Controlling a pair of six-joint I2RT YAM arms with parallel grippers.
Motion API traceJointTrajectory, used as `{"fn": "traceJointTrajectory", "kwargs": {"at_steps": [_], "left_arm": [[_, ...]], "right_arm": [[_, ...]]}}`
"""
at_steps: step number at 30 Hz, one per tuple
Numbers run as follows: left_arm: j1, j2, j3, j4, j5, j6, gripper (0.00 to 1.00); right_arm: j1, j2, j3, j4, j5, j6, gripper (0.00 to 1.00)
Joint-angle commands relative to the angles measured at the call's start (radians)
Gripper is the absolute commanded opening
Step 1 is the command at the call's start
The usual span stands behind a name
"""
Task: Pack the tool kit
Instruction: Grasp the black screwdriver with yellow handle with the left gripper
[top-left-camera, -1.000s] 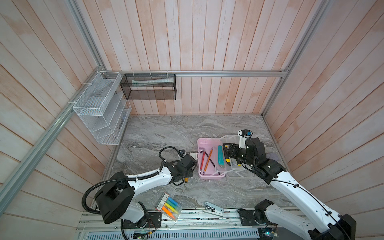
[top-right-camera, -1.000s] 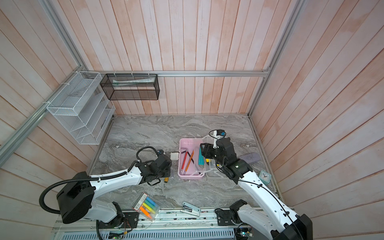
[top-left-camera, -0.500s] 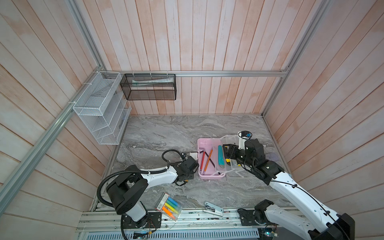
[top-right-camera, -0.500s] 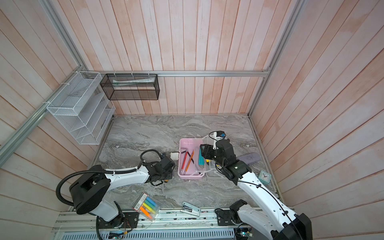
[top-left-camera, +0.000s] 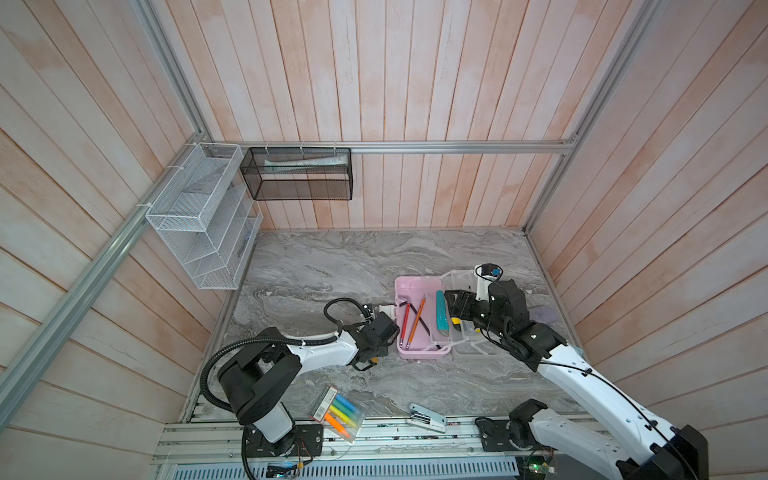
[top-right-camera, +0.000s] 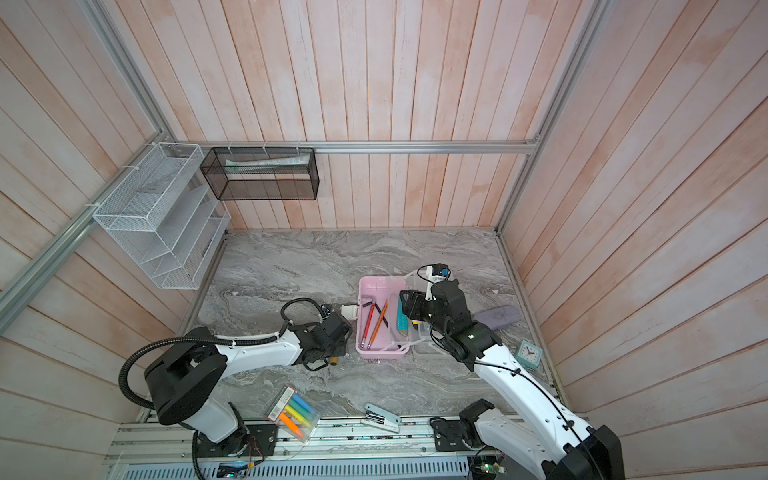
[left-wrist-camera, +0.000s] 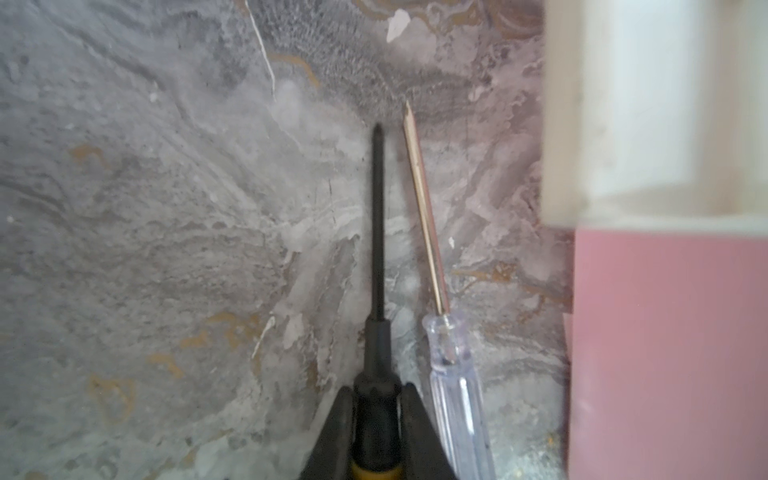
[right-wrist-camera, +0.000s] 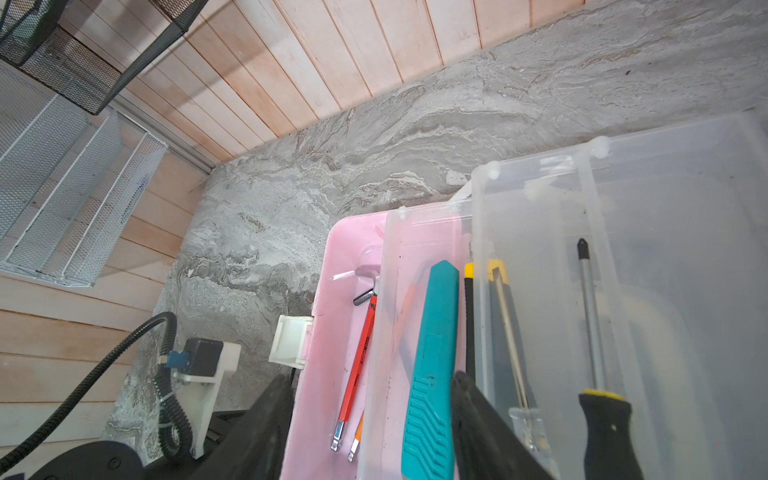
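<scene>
The tool kit is a pale pink box (top-left-camera: 417, 354) standing open, its white latch (top-left-camera: 388, 309) on the left wall. In it lie a red hex key (right-wrist-camera: 357, 357), an orange one (top-left-camera: 415, 322) and a teal utility knife (right-wrist-camera: 432, 374). A clear tray (right-wrist-camera: 540, 195) beside it holds a black-and-yellow screwdriver (right-wrist-camera: 590, 332) and other tools. My left gripper (left-wrist-camera: 376, 399) is shut on another black-and-yellow screwdriver (left-wrist-camera: 377, 228) low over the table, left of the box. A clear-handled screwdriver (left-wrist-camera: 451, 374) lies alongside. My right gripper (right-wrist-camera: 370, 424) hangs open over the box, its fingers either side of the knife.
A pack of coloured highlighters (top-left-camera: 338, 413) and a white stapler (top-left-camera: 428, 417) lie at the table's front edge. A purple block (top-right-camera: 498, 314) and a small clock (top-right-camera: 530, 353) sit right of the right arm. A white wire rack (top-left-camera: 203, 220) and a black mesh basket (top-left-camera: 299, 178) hang on the walls.
My left gripper has closed onto the black-and-yellow screwdriver, and the left arm has shifted a little toward the box. The right arm has moved slightly.
</scene>
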Motion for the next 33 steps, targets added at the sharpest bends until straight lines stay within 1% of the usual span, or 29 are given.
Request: {"fn": "traceJointTrajectory", "kwargs": {"at_steps": [1,2,5,8,13,18,21,22,23,24,25,28,30,33], "left_arm": [[0.005,0.054,-0.012,-0.071,0.005,-0.005,0.04],[0.006,0.053,-0.008,-0.083,-0.003,-0.002,0.00],[0.008,0.035,-0.005,-0.123,-0.030,0.006,0.00],[0.016,-0.015,-0.020,-0.148,-0.056,0.008,0.00],[0.042,-0.094,-0.057,-0.138,-0.052,0.008,0.00],[0.049,-0.091,-0.059,-0.150,-0.064,0.016,0.00],[0.057,-0.064,-0.047,-0.164,-0.062,0.023,0.00],[0.058,-0.054,-0.042,-0.172,-0.064,0.023,0.01],[0.058,-0.044,-0.038,-0.182,-0.067,0.020,0.06],[0.058,-0.039,-0.036,-0.185,-0.064,0.024,0.08],[0.058,-0.035,-0.037,-0.183,-0.058,0.030,0.13],[0.058,-0.025,-0.032,-0.193,-0.049,0.039,0.15],[0.058,-0.016,-0.025,-0.205,-0.046,0.044,0.19],[0.057,-0.002,-0.012,-0.224,-0.051,0.054,0.21]], "right_arm": [[-0.004,-0.013,-0.004,0.019,-0.015,0.000,0.60],[-0.007,-0.011,-0.002,0.021,-0.019,-0.002,0.60],[-0.015,-0.003,-0.003,0.034,-0.031,-0.003,0.60],[-0.024,0.007,-0.015,0.067,-0.054,0.008,0.60],[-0.033,0.030,-0.035,0.105,-0.073,0.021,0.60],[-0.039,0.049,-0.040,0.122,-0.089,0.028,0.60],[-0.041,0.055,-0.037,0.119,-0.094,0.026,0.60],[-0.041,0.055,-0.037,0.121,-0.095,0.028,0.60],[-0.041,0.054,-0.036,0.121,-0.096,0.028,0.60],[-0.042,0.053,-0.036,0.122,-0.098,0.028,0.60],[-0.042,0.053,-0.037,0.123,-0.098,0.027,0.60],[-0.048,0.058,-0.044,0.135,-0.105,0.027,0.60],[-0.050,0.064,-0.050,0.142,-0.110,0.032,0.60],[-0.052,0.062,-0.063,0.158,-0.118,0.038,0.60]]}}
